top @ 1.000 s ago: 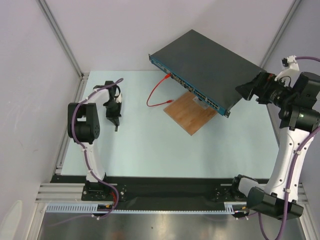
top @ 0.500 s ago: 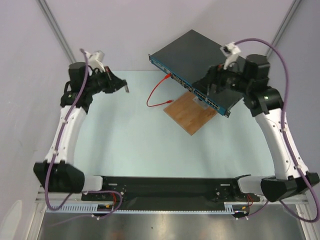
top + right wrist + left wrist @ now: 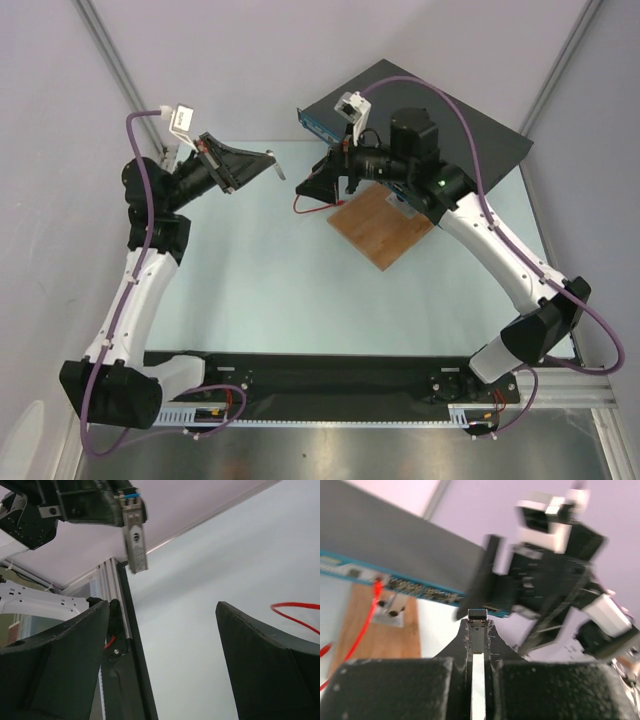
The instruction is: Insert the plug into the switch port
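1. Left gripper: clamped on plug, swung up and in, now at 11 o'clock.
2. Right gripper: spread wide, swept across from 2 o'clock, facing plug.
3. Switch: unmoved at 1 o'clock; probably handover, insertion pending.

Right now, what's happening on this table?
The left tool is shut on the small metal plug, holding it in the air to the left of the switch. The right tool hangs open facing it, apart from the plug, near the red cable at the switch's blue front. The plug is not yet in any port.
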You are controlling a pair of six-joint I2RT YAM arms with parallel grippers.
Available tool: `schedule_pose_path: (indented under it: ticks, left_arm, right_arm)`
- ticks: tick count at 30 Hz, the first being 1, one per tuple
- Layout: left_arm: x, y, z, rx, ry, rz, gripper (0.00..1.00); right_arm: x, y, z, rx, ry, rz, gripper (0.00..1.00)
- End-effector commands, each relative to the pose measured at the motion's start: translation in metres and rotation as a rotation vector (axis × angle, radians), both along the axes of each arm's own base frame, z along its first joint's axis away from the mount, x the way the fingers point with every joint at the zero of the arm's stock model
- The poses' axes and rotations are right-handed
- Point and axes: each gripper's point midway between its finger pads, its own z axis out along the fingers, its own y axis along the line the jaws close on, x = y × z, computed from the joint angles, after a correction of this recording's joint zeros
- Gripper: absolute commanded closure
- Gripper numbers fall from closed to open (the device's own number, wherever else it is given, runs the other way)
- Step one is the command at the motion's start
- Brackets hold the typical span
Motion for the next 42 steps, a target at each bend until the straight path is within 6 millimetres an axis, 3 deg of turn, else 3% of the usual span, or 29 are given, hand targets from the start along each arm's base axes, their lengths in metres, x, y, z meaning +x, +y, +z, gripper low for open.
schedule_pose_path:
  ticks: [1, 6, 11, 19, 22, 23, 25, 28, 32, 33, 36, 38, 40, 41, 42]
  left_arm:
    - [-0.043, -0.008, 0.041, -0.034, -0.174, -0.086, 1.00]
    - [-0.052, -0.010, 0.044, -0.031, -0.185, -0.105, 1.00]
    - [-0.054, -0.011, 0.042, -0.032, -0.175, -0.103, 1.00]
    - [-0.057, -0.013, 0.038, -0.034, -0.173, -0.113, 1.00]
    - [-0.058, -0.014, 0.036, -0.033, -0.169, -0.123, 1.00]
    - [-0.058, -0.014, 0.035, -0.031, -0.170, -0.125, 1.00]
    - [-0.058, -0.014, 0.033, -0.025, -0.169, -0.126, 0.91]
    - [-0.059, -0.015, 0.025, 0.013, -0.183, -0.136, 0.77]
    - [-0.052, -0.007, 0.006, 0.179, -0.183, -0.093, 0.50]
    - [-0.051, -0.005, 0.003, 0.216, -0.190, -0.079, 0.38]
    - [-0.054, 0.000, -0.009, 0.350, -0.228, -0.079, 0.27]
    - [-0.058, 0.005, -0.015, 0.434, -0.232, -0.088, 0.25]
    - [-0.056, 0.008, -0.034, 0.495, -0.147, -0.103, 0.24]
    - [-0.057, 0.010, -0.025, 0.541, -0.224, -0.104, 0.24]
    - [-0.055, 0.011, -0.031, 0.567, -0.218, -0.117, 0.25]
  right_arm:
    - [-0.012, 0.017, 0.040, 0.117, -0.080, 0.081, 0.09]
    - [-0.017, 0.031, 0.044, 0.136, -0.099, 0.117, 0.12]
    - [-0.031, 0.041, 0.049, 0.142, -0.130, 0.162, 0.23]
    - [-0.038, 0.045, 0.050, 0.135, -0.164, 0.177, 0.34]
    - [-0.037, 0.046, 0.052, 0.135, -0.169, 0.169, 0.57]
    - [-0.036, 0.045, 0.052, 0.132, -0.180, 0.165, 0.80]
    - [-0.031, 0.043, 0.047, 0.109, -0.183, 0.141, 1.00]
    - [-0.024, 0.035, 0.039, 0.042, -0.248, 0.101, 1.00]
    - [-0.018, 0.016, 0.017, -0.117, -0.402, 0.043, 1.00]
    - [-0.019, 0.008, 0.007, -0.183, -0.471, 0.044, 1.00]
    - [-0.021, -0.003, -0.007, -0.304, -0.577, 0.016, 1.00]
    - [-0.022, -0.013, -0.011, -0.393, -0.712, 0.009, 1.00]
    - [-0.033, -0.017, -0.024, -0.500, -0.842, 0.040, 1.00]
    - [-0.037, -0.019, -0.029, -0.535, -0.885, 0.053, 1.00]
    - [-0.043, -0.018, -0.033, -0.578, -0.927, 0.053, 1.00]
